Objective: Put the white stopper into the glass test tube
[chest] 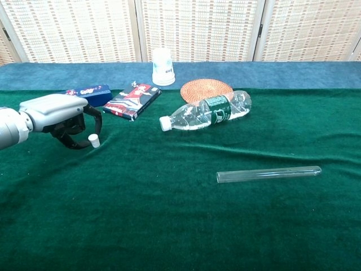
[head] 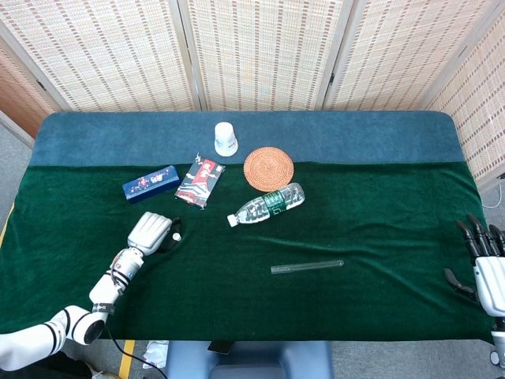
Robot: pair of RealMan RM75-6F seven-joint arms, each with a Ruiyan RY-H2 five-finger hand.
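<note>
The small white stopper point(head: 178, 235) point(chest: 93, 141) stands on the green cloth at the left. My left hand point(head: 151, 233) point(chest: 56, 110) hovers just left of it, dark fingers curved around it with the fingertips closed on the stopper. The stopper rests on the cloth. The glass test tube point(head: 307, 267) point(chest: 268, 174) lies on its side right of centre, far from the hand. My right hand point(head: 483, 260) is at the table's right edge in the head view only, fingers spread and holding nothing.
A plastic water bottle point(head: 267, 204) lies on its side between stopper and tube. Behind it are a woven coaster point(head: 268, 167), a paper cup point(head: 226, 139), a red-black packet point(head: 200, 181) and a blue box point(head: 150, 183).
</note>
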